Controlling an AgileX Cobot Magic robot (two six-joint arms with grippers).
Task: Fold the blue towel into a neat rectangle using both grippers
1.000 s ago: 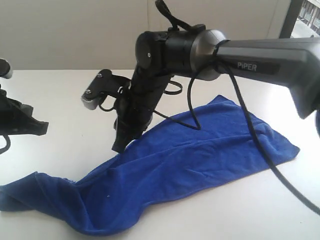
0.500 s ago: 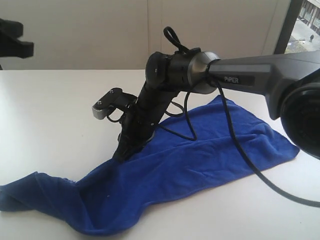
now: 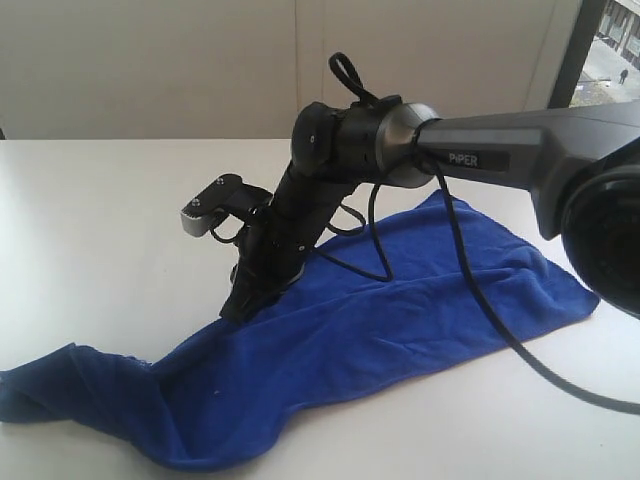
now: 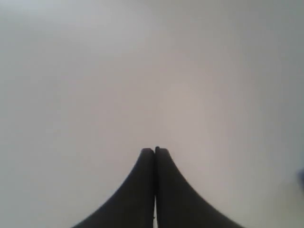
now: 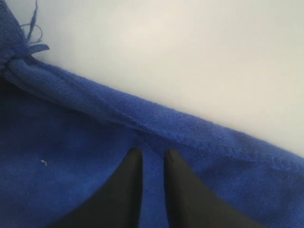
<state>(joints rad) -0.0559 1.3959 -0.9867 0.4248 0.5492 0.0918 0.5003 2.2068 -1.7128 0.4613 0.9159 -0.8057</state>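
Observation:
The blue towel (image 3: 400, 310) lies rumpled and stretched across the white table, one end bunched at the near left. My right gripper (image 3: 237, 308) reaches down from the PiPER arm (image 3: 500, 150) onto the towel's far edge. In the right wrist view its jaws (image 5: 153, 151) stand a narrow gap apart with blue cloth (image 5: 71, 180) between them, just inside the hem. A frayed corner shows farther along that hem. My left gripper (image 4: 155, 149) is shut and empty above bare table; it is out of the exterior view.
The white table (image 3: 100, 220) runs back to a pale wall. A black cable (image 3: 480, 300) hangs from the right arm and trails over the towel. A sliver of blue (image 4: 302, 176) shows at the left wrist view's edge.
The left arm has withdrawn out of the exterior view. The right gripper has dropped slightly onto the towel's far edge and then held still. The towel has not shifted.

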